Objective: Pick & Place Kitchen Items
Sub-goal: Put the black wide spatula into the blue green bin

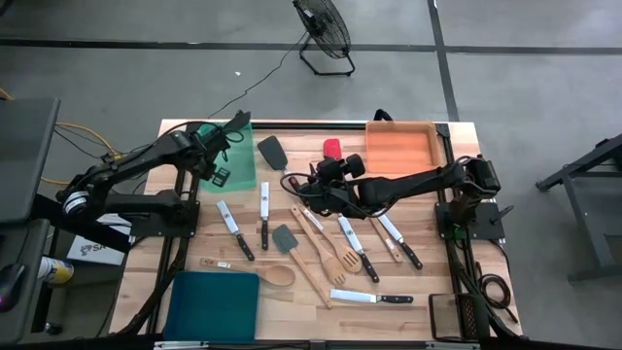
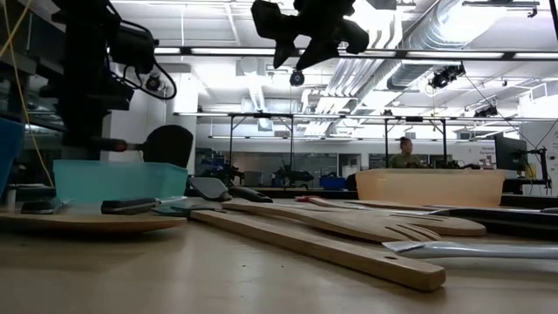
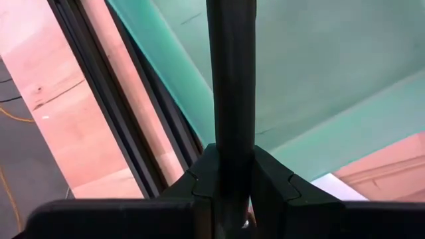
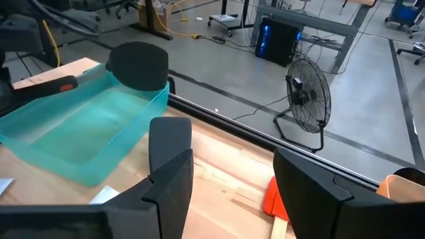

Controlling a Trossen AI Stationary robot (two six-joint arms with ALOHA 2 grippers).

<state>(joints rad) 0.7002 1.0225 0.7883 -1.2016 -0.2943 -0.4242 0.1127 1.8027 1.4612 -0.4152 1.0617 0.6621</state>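
I find the left gripper [image 1: 216,148] at the far left, over the green tray [image 1: 236,129], clamped on the dark handle of a black spatula [image 3: 231,86]; its head [image 4: 138,65] appears to hang over the tray's far rim. The right gripper [image 1: 313,185] hovers mid-table, fingers [image 4: 174,166] parted, empty. The remaining kitchen items [image 1: 321,243] lie scattered across the table [image 1: 428,282] between the orange tray [image 1: 400,146] and teal tray [image 1: 214,303].

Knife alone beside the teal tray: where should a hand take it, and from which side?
By the black handle, from straight above, fingers closing across it: the knife lies flat, blade pointing toward the teal tray, its handle clear of neighbours.
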